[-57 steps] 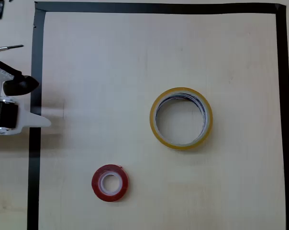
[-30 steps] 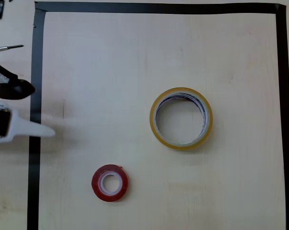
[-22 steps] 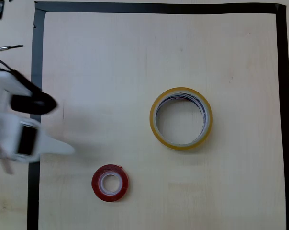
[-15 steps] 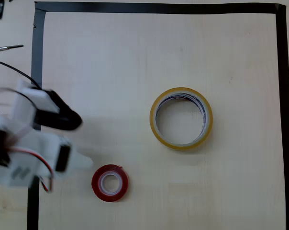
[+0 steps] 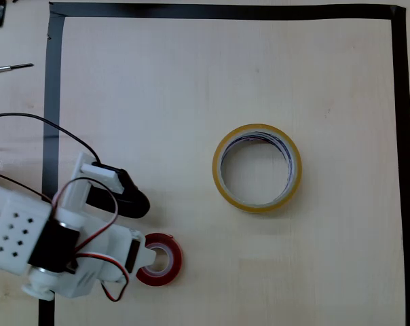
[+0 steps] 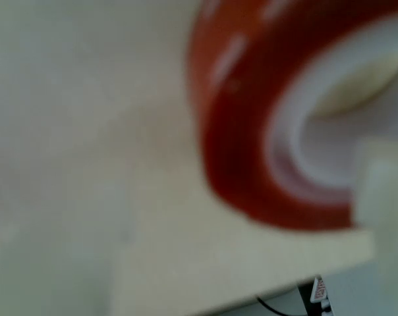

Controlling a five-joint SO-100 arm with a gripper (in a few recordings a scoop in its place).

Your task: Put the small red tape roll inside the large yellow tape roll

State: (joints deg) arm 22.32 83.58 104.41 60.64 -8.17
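So the yellow tape roll (image 5: 257, 168) sat flat on the counter (image 5: 191, 88) with nothing in its hole. Red tape roll (image 5: 163, 259) was well apart, lower left, with the claw (image 5: 146, 229) spread open over its left edge, white finger (image 5: 145, 256) over the core.

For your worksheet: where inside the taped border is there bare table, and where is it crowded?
Bare wood lies between the black tape border and the large yellow translucent tape roll, above and right. Crowded: lower left, where the white gripper meets the small glossy red tape roll.
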